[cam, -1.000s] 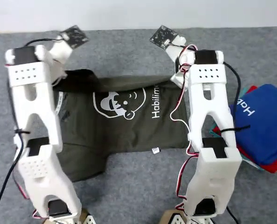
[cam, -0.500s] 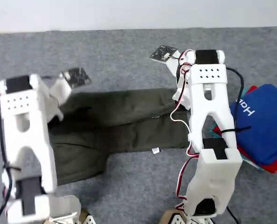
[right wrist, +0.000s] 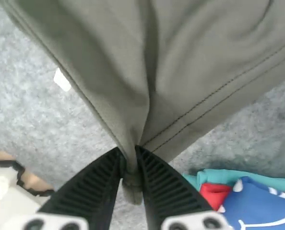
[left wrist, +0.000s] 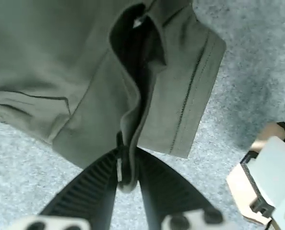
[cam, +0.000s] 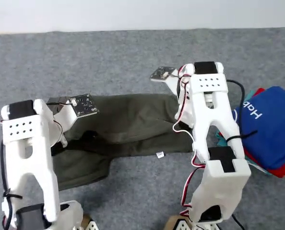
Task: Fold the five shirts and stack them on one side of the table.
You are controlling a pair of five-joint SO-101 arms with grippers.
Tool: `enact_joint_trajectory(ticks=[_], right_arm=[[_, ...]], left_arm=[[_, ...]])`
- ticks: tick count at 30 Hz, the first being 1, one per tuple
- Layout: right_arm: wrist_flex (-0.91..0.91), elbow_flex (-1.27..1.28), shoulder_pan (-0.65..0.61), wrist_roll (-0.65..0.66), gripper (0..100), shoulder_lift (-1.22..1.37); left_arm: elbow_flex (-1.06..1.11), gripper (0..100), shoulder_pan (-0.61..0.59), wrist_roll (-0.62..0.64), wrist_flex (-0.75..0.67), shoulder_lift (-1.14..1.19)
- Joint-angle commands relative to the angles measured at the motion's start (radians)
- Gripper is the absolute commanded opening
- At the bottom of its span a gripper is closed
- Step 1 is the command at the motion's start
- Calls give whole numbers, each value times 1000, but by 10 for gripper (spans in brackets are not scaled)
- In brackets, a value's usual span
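An olive green shirt (cam: 128, 127) lies across the middle of the grey table, its far edge drawn over toward the near side so the print is hidden. My left gripper (left wrist: 127, 167) is shut on a pinched fold of the olive green shirt (left wrist: 85, 62) near its sleeve. On the shirt's opposite end my right gripper (right wrist: 129, 167) is shut on the olive green shirt's (right wrist: 181, 62) hem edge. In the high view the left arm (cam: 29, 158) stands over the shirt's left end and the right arm (cam: 209, 115) over its right end. A stack of folded shirts (cam: 269, 129), blue on top, sits at the right.
The stack of folded shirts (right wrist: 238, 196) shows blue, red and teal layers close to my right gripper. A small white label (cam: 159, 154) sticks out of the shirt's near edge. The arm bases (cam: 200, 215) stand at the table's near edge. Bare grey felt (cam: 109, 57) stretches beyond the shirt.
Both grippers have pulled the shirt's far edge toward the near side, folding it over and covering the white print. The arms' wrists have dropped lower and closer.
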Motion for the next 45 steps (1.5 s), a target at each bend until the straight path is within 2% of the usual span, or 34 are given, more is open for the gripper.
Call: enact_joint_trajectory(ticks=[1, 6, 9, 14, 19, 22, 28, 33, 37, 39, 43, 44, 45], right_arm=[[16, 0, -8, 18, 14, -65], [39, 2, -15, 18, 14, -73], [42, 5, -13, 18, 14, -74], [44, 32, -30, 20, 14, -74], [44, 46, -48, 18, 17, -74], [44, 49, -47, 17, 53, -88], [41, 61, -15, 15, 224, -232], [-33, 21, -16, 12, 238, -325], [-239, 49, -16, -81, 233, -286], [-361, 61, -16, -141, 197, -220], [-584, 61, -18, -193, 24, -62], [-627, 61, -18, -192, 1, -24], [-662, 61, -18, -193, 20, 12]], left_arm=[[-4, 8, -6, -11, 25, 12], [-7, 66, -34, -12, 21, 26], [-7, 53, -69, -18, 15, 25], [-2, 6, -117, -97, 28, 25], [-4, 56, -118, -95, 28, 25], [-5, 106, -118, -94, 28, 25], [-5, 112, -118, -94, 25, 25], [-4, 111, -118, -89, -2, 25], [-4, 111, -112, -25, -91, 26], [-4, 111, -107, 41, -169, 31], [4, 53, -72, 310, -350, 34], [13, 32, -61, 362, -379, 34], [30, 13, -48, 400, -404, 34]])
